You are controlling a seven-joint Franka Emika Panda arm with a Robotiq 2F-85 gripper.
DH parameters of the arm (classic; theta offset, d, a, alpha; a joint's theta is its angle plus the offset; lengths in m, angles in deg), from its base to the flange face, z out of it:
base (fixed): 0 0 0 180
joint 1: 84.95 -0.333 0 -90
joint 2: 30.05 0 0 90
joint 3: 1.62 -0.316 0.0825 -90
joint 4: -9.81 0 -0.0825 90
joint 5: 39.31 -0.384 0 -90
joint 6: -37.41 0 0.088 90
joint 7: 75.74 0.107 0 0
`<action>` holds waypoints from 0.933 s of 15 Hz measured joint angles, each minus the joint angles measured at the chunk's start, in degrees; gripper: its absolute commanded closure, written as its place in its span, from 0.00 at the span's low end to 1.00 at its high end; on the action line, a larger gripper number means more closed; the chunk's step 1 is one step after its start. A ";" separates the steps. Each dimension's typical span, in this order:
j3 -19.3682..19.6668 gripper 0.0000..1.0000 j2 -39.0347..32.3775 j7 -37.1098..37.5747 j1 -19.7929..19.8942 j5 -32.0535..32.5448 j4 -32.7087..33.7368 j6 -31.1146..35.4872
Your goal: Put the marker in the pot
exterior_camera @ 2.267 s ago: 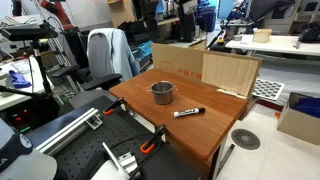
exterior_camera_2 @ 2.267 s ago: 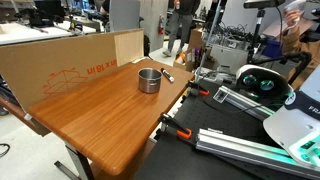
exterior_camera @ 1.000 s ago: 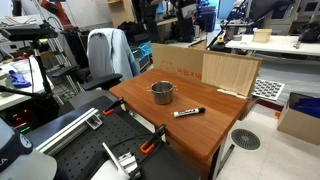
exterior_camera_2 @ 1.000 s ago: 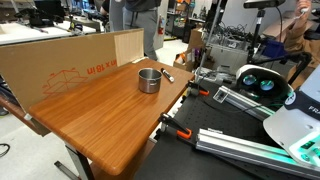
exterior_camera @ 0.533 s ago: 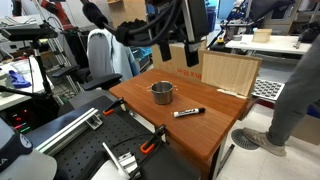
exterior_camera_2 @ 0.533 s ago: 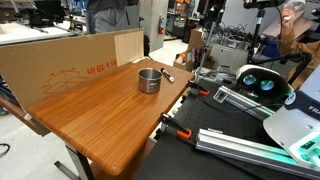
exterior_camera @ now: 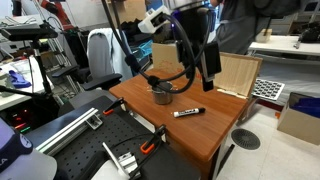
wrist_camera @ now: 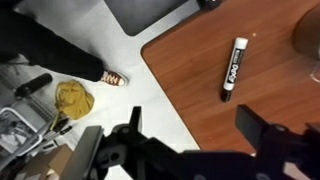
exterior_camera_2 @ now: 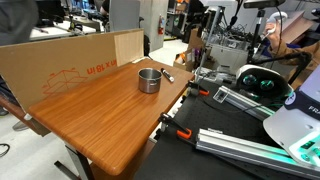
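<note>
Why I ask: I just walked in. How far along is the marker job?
Done: nothing yet. The marker lies on the table beside the pot, apart from it.
In hand: the approach. In the wrist view the gripper hangs above the marker, fingers open and empty.
Left: descend, grasp the marker, carry it over and drop it in the pot.

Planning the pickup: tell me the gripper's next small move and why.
Probably lower the gripper toward the marker, shifting to centre over it. In the wrist view the marker lies flat on the table, untouched, ahead of the open jaws rather than between them; in an exterior view the gripper hangs well above the table.
</note>
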 measured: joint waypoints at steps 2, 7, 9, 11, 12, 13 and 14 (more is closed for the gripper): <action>0.22 0.00 -4.91 3.05 -0.01 -0.26 2.16 0.81; 1.32 0.00 -16.59 7.69 -0.63 -3.18 8.00 3.94; 1.72 0.00 -20.51 8.16 -1.64 -5.56 10.27 4.98; 2.16 0.00 -23.76 8.92 -3.20 -6.81 12.44 5.46; 2.42 0.00 -25.27 9.51 -4.13 -7.06 13.53 5.49; 2.67 0.00 -26.71 9.97 -5.06 -7.32 14.56 5.50; 2.91 0.00 -28.13 10.34 -5.96 -7.77 15.60 5.51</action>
